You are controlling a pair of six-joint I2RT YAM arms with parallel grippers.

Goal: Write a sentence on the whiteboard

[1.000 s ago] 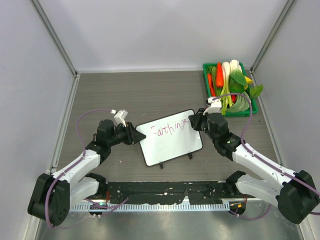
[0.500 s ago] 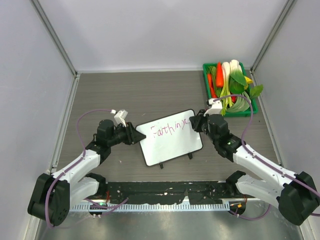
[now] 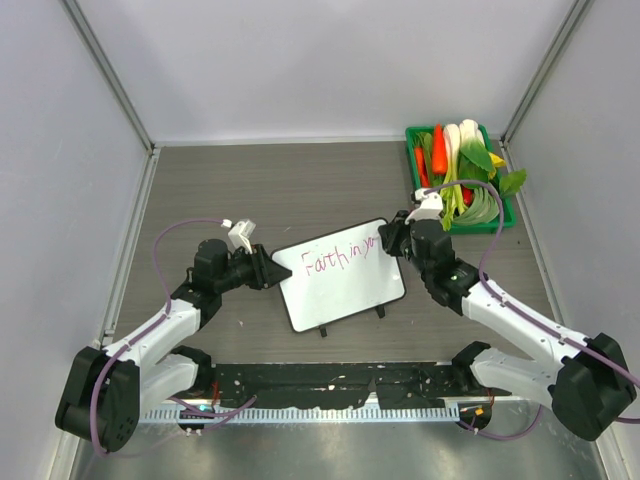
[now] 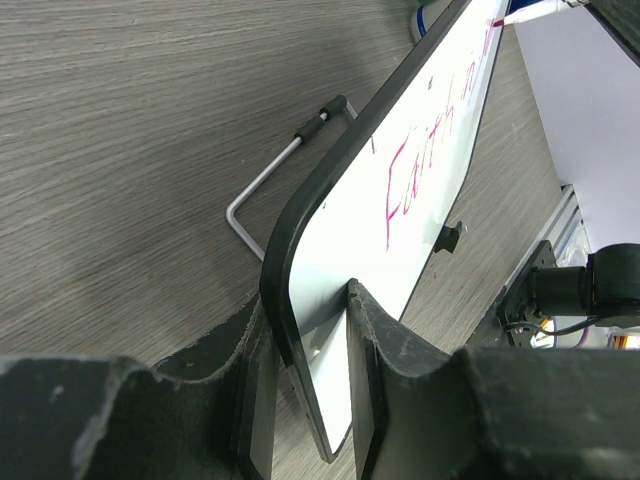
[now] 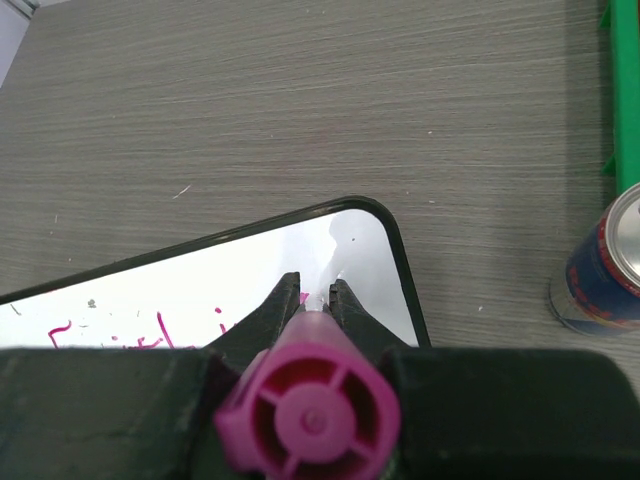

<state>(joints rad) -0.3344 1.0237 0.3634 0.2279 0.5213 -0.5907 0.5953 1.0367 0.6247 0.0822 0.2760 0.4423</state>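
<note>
The whiteboard (image 3: 345, 285) lies tilted mid-table, propped on its wire feet. My left gripper (image 3: 274, 270) is shut on its left edge; in the left wrist view the dark-rimmed whiteboard (image 4: 450, 150) sits between the two jaws of the left gripper (image 4: 305, 300). The sentence (image 3: 338, 258) is one line of pink writing along the top, also seen as the sentence (image 4: 425, 165). My right gripper (image 3: 391, 240) is at the board's top right corner, shut on a pink marker (image 5: 305, 415). The marker's tip, between the jaws of the right gripper (image 5: 315, 288), is against the whiteboard (image 5: 370, 255).
A green tray (image 3: 480, 227) full of vegetables stands at the back right, close behind the right arm. A drink can (image 5: 598, 268) stands on the table just right of the board's corner. Grey walls close in both sides and the back.
The right gripper has shifted slightly along the board's top right corner, and the pink line has grown by a letter. The left arm and board have stayed still.
</note>
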